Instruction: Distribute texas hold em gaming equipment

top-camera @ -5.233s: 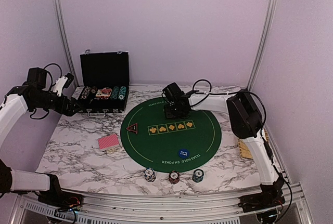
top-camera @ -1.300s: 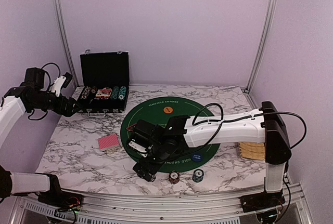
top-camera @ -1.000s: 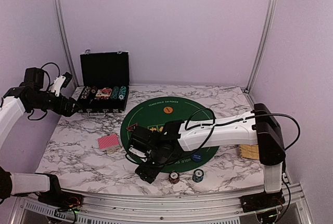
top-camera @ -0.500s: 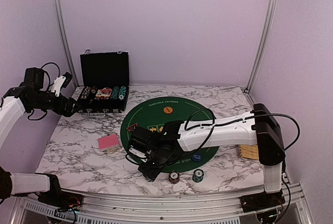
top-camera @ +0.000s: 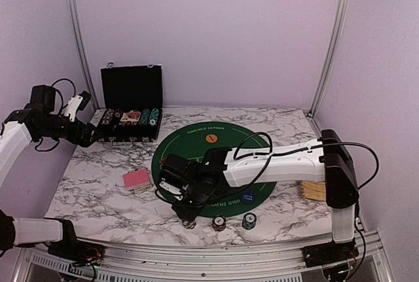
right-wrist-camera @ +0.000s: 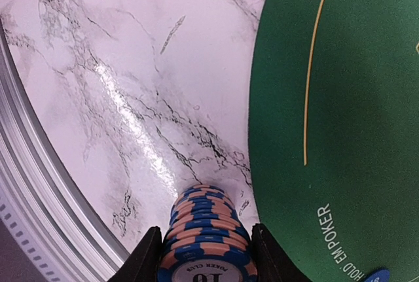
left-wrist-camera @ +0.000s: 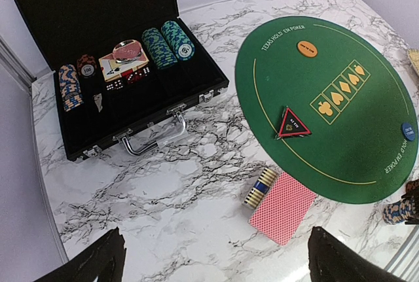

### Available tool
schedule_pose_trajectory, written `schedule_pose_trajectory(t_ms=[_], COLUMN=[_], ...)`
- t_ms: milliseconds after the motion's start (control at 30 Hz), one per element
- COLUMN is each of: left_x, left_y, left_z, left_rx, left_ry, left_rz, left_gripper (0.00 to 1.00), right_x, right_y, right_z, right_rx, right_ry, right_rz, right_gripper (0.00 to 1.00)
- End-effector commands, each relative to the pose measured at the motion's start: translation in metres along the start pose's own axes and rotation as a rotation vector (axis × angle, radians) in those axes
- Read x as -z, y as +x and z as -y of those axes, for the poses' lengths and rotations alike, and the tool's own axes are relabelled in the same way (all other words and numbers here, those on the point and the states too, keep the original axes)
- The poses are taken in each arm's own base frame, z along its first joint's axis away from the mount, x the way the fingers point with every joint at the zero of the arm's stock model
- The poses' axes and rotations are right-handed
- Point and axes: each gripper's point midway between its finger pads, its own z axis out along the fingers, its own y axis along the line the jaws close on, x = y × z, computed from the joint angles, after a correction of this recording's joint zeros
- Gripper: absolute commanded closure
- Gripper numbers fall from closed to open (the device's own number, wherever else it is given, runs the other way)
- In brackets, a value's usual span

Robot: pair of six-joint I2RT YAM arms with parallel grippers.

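My right gripper (top-camera: pixel 187 214) reaches down at the mat's near left edge. In the right wrist view it (right-wrist-camera: pixel 206 264) is shut on an upright blue-and-pink chip stack (right-wrist-camera: pixel 208 233) that stands on the marble, one finger against each side. A dark red stack (top-camera: pixel 218 222) and a teal stack (top-camera: pixel 249 220) stand to its right. Red-backed cards (left-wrist-camera: pixel 283 207) lie left of the mat beside a toppled chip stack (left-wrist-camera: pixel 260 187). An orange marker (left-wrist-camera: pixel 306 48), a triangular marker (left-wrist-camera: pixel 292 123) and a blue marker (top-camera: pixel 247 197) sit on the green mat (top-camera: pixel 216 148). My left gripper (left-wrist-camera: pixel 216 269) hangs open near the case.
The open black chip case (left-wrist-camera: pixel 111 33) with more chips stands at the back left. A wicker basket (top-camera: pixel 313 189) sits at the right edge behind the right arm. The metal table rail (right-wrist-camera: pixel 39 197) runs close to the held stack.
The right arm came from the mat's far side to its near left edge, and its jaws closed onto the blue-and-pink stack. An orange marker now lies on the mat. The left arm held still.
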Motion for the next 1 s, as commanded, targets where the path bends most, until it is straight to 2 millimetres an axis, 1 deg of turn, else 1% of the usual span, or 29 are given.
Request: schedule_pose_trajectory(t_ms=[0,100,200,333,433,600,733,900,967], left_x=[0.006,0.007,0.006,0.006,0.005,0.006,0.005,0.005,0.004], left_y=[0.001,0.001,0.002,0.002,0.003,0.003,0.003,0.003,0.003], left_z=[0.003,0.004,0.003,0.003,0.002,0.003,0.003,0.004,0.004], left_rx=[-0.005,-0.005,-0.005,-0.004,-0.001,-0.005,-0.005,-0.006,-0.005], left_ry=[0.004,0.004,0.002,0.001,0.000,-0.001,0.001,0.007,0.009], left_rz=[0.001,0.001,-0.002,-0.002,-0.005,-0.005,-0.006,-0.006,-0.007], left_gripper=[0.01,0.01,0.01,0.01,0.01,0.01,0.01,0.01,0.01], right_x=[0.029,0.033,0.036,0.038,0.033,0.002,-0.019,-0.044,-0.051], right_y=[-0.024,-0.032,-0.047,-0.073,-0.090,-0.109,-0.124,-0.133,-0.136], right_z=[-0.003,0.007,0.025,0.052,0.071,0.099,0.115,0.122,0.124], right_rx=[0.013,-0.002,-0.037,-0.080,-0.109,-0.145,-0.178,-0.200,-0.208], right_ry=[0.015,0.038,0.051,0.065,0.065,0.085,0.087,0.078,0.074], right_rz=[0.083,0.102,0.128,0.179,0.207,0.205,0.216,0.218,0.224], right_gripper=[0.76,0.78,0.78,0.78,0.78,0.78,0.78,0.78,0.78])
